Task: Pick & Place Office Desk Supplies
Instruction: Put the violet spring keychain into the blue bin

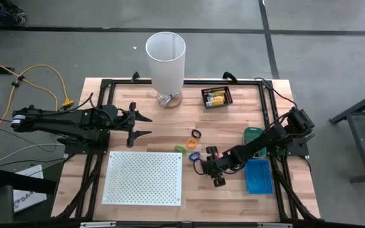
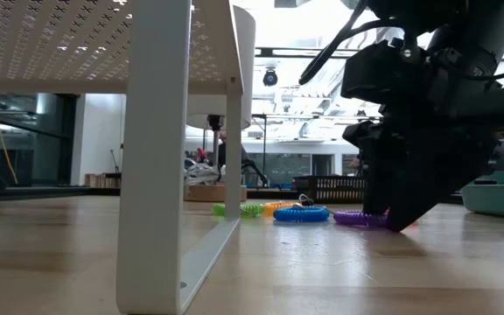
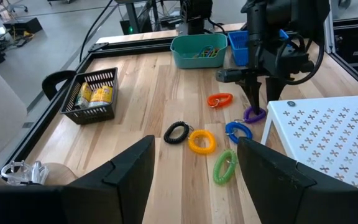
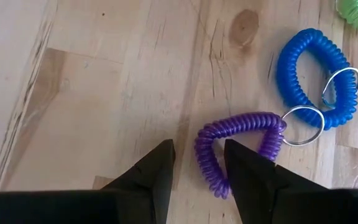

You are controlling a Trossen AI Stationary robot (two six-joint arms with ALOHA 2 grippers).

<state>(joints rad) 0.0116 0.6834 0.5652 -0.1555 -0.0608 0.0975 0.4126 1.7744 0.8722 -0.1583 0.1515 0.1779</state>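
Observation:
Several coiled ring loops lie flat on the wooden table beside the board: black [image 3: 177, 132], yellow-orange [image 3: 202, 141], green [image 3: 224, 167], blue [image 4: 316, 74], orange [image 3: 220, 99] and purple [image 4: 241, 127]. My right gripper [image 4: 197, 165] is open and points steeply down at the purple loop. One finger [image 4: 157, 168] stands outside the loop's near strand [image 4: 209, 163], the other [image 4: 247, 171] over the loop's inside. Its tips are down near the table in the low view [image 2: 390, 223]. My left gripper [image 1: 143, 125] waits open above the table's left half, holding nothing. My right gripper straddles the purple loop's near strand [image 4: 209, 163] from above, slanting down from the table's right side. The gap between the fingers is wider than the strand. I cannot tell whether either finger touches the loop, which lies flat on the table.
A white perforated board [image 1: 144, 177] stands on legs at the near left, close to the loops. A tall white cylinder [image 1: 166, 60] and a black basket with yellow packets [image 1: 217, 97] are at the far side. A teal bin [image 1: 253, 134] and a blue bin [image 1: 258, 175] sit at the right.

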